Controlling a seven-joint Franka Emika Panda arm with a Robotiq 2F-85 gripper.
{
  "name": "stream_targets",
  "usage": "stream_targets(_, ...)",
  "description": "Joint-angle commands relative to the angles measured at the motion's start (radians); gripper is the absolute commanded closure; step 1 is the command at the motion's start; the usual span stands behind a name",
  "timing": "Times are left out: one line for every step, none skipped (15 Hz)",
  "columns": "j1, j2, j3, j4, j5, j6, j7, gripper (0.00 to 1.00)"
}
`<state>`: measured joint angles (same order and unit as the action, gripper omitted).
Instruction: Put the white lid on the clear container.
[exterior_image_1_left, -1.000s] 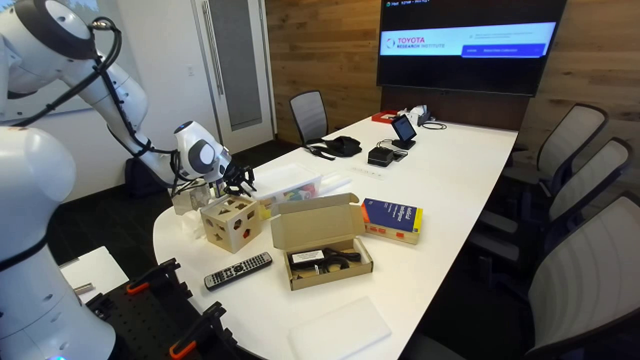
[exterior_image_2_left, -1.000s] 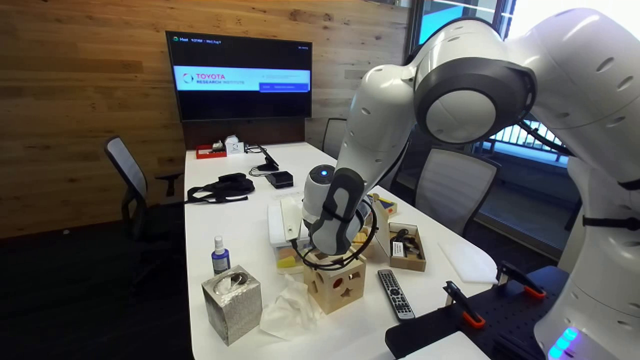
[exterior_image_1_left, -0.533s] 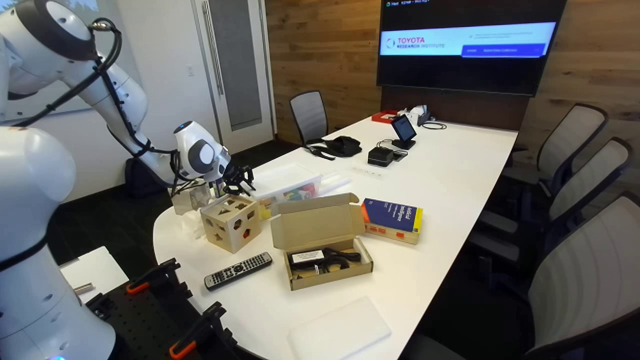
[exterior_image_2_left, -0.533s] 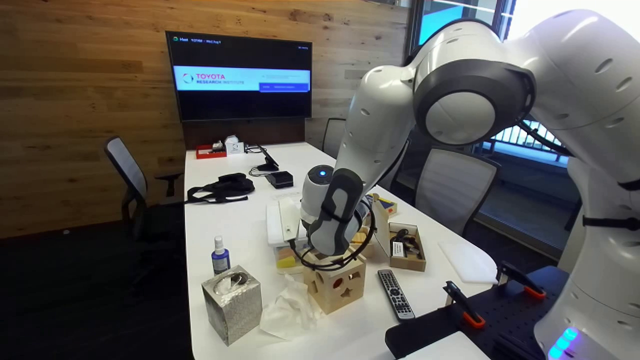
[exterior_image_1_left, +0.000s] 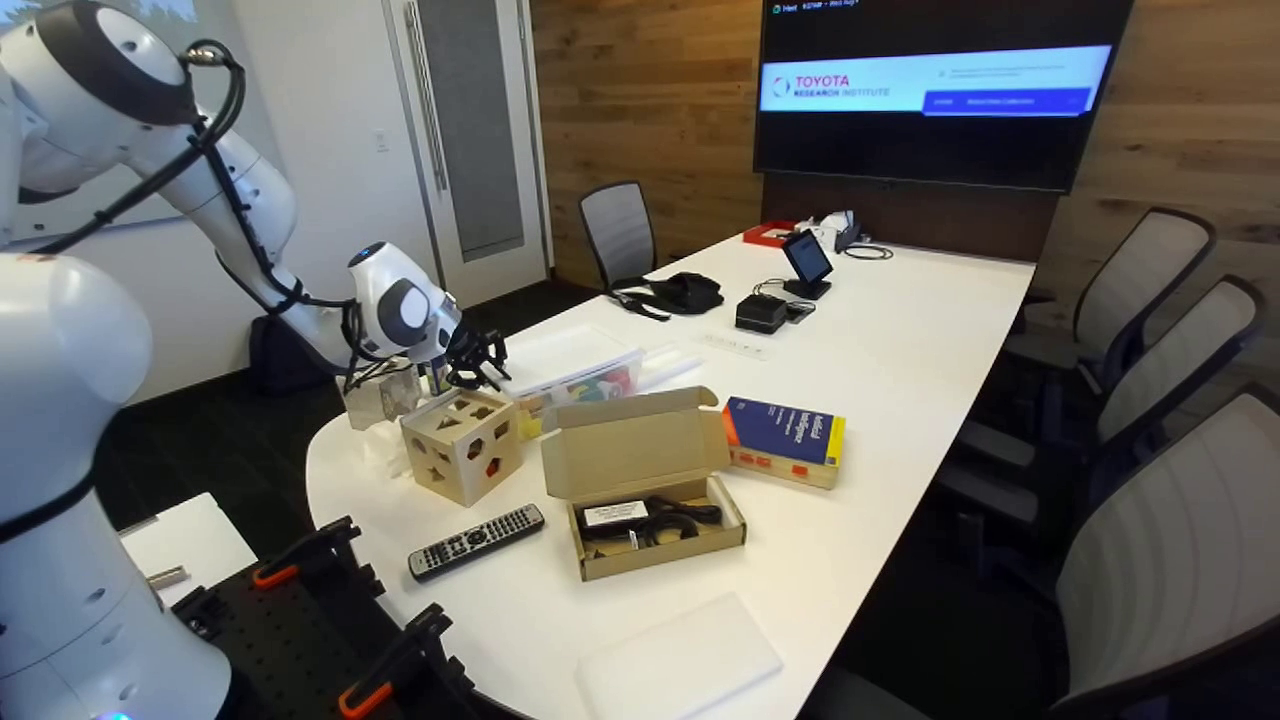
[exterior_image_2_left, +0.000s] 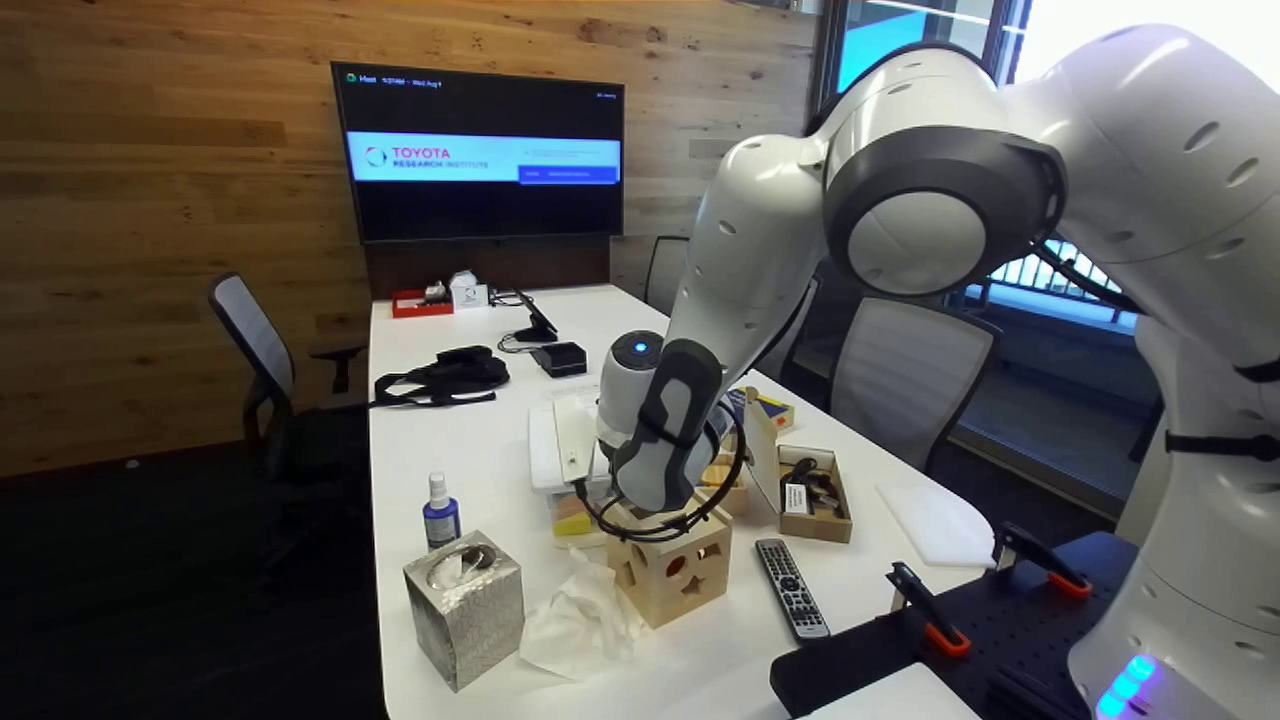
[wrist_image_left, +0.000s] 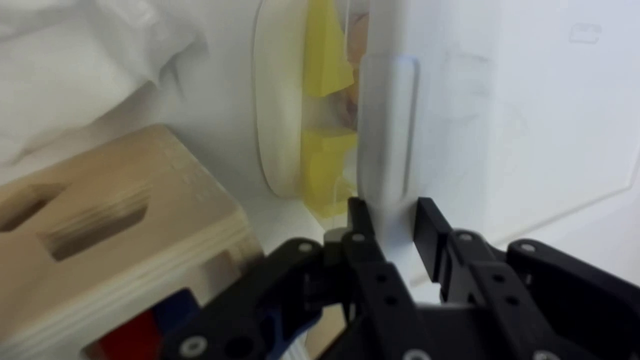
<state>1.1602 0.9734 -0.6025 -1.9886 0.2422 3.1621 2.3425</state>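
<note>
The clear container (exterior_image_1_left: 605, 384) stands on the table with coloured blocks inside. It also shows in the wrist view (wrist_image_left: 325, 116), with yellow blocks behind its wall. The white lid (exterior_image_1_left: 568, 352) is over the container, and its left part shows in an exterior view (exterior_image_2_left: 545, 455). In the wrist view the lid (wrist_image_left: 550, 110) fills the right side. My gripper (wrist_image_left: 391, 210) is closed around the lid's near rim, one finger on each side. In an exterior view the gripper (exterior_image_1_left: 500, 368) is at the lid's near-left corner. I cannot tell whether the lid is fully seated.
A wooden shape-sorter cube (exterior_image_1_left: 460, 450) stands close below my gripper. An open cardboard box (exterior_image_1_left: 650, 480), a blue book (exterior_image_1_left: 785, 435) and a remote (exterior_image_1_left: 476, 541) lie nearby. Crumpled tissue (exterior_image_2_left: 580, 620), a tissue box (exterior_image_2_left: 465, 610) and a flat white slab (exterior_image_1_left: 680, 660) are also there.
My gripper and the lid have shifted slightly left in an exterior view. The lid's far end looks a little lower and its slant has changed. Other objects have not moved.
</note>
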Motion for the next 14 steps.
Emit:
stream_targets(0.01, 0.033, -0.021, 0.036, 0.031, -0.029, -0.008, 0.93)
stream_targets(0.017, 0.044, -0.033, 0.039, 0.033, -0.032, -0.003, 0.93)
stream_targets(0.027, 0.055, -0.047, 0.042, 0.036, -0.035, 0.002, 0.93)
stream_targets(0.034, 0.065, -0.058, 0.044, 0.04, -0.036, 0.006, 0.93)
stream_targets(0.035, 0.071, -0.063, 0.046, 0.043, -0.039, 0.006, 0.93)
stream_targets(0.035, 0.076, -0.066, 0.048, 0.047, -0.04, 0.006, 0.93)
stream_targets(0.038, 0.08, -0.07, 0.049, 0.051, -0.042, 0.005, 0.93)
stream_targets(0.039, 0.083, -0.073, 0.048, 0.054, -0.042, 0.004, 0.93)
stream_targets(0.039, 0.084, -0.073, 0.049, 0.055, -0.043, 0.003, 0.93)
stream_targets(0.039, 0.084, -0.074, 0.049, 0.056, -0.043, 0.003, 0.93)
stream_targets(0.04, 0.084, -0.076, 0.049, 0.056, -0.045, 0.003, 0.93)
stream_targets(0.04, 0.084, -0.076, 0.049, 0.056, -0.045, 0.002, 0.93)
stream_targets(0.038, 0.082, -0.075, 0.049, 0.055, -0.048, 0.0, 0.93)
stream_targets(0.037, 0.081, -0.075, 0.049, 0.054, -0.052, -0.001, 0.93)
